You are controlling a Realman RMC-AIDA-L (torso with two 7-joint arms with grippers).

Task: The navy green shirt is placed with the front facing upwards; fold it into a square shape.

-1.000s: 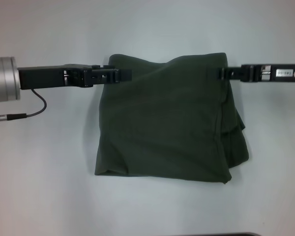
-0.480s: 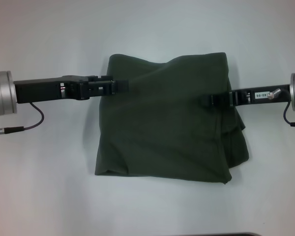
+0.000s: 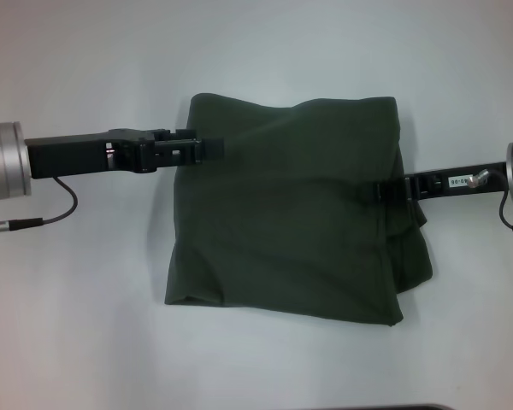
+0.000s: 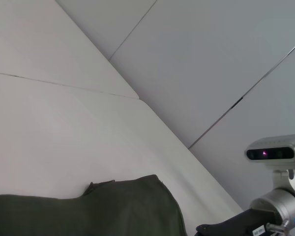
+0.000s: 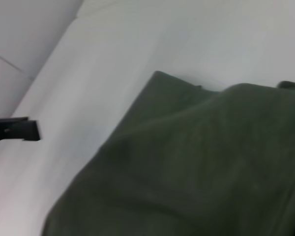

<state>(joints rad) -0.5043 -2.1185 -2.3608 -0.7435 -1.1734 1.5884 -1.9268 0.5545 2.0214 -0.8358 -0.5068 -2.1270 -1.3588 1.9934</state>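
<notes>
Even, soft light falls across the white table [image 3: 265, 359], with only faint shadows along the left and right edges of the dark shirt [image 3: 286, 213]. The shirt's folds read murky and low in contrast. The right wrist view is blurred throughout.

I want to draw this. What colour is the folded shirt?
The shirt is dark olive green, plain on the side showing. The head view shows it best.

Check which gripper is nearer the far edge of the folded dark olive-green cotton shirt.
Left. The left gripper lies over the folded dark olive-green cotton shirt at its left side, close to the far edge. The right gripper is at the right side, about mid-height, farther from that edge.
</notes>
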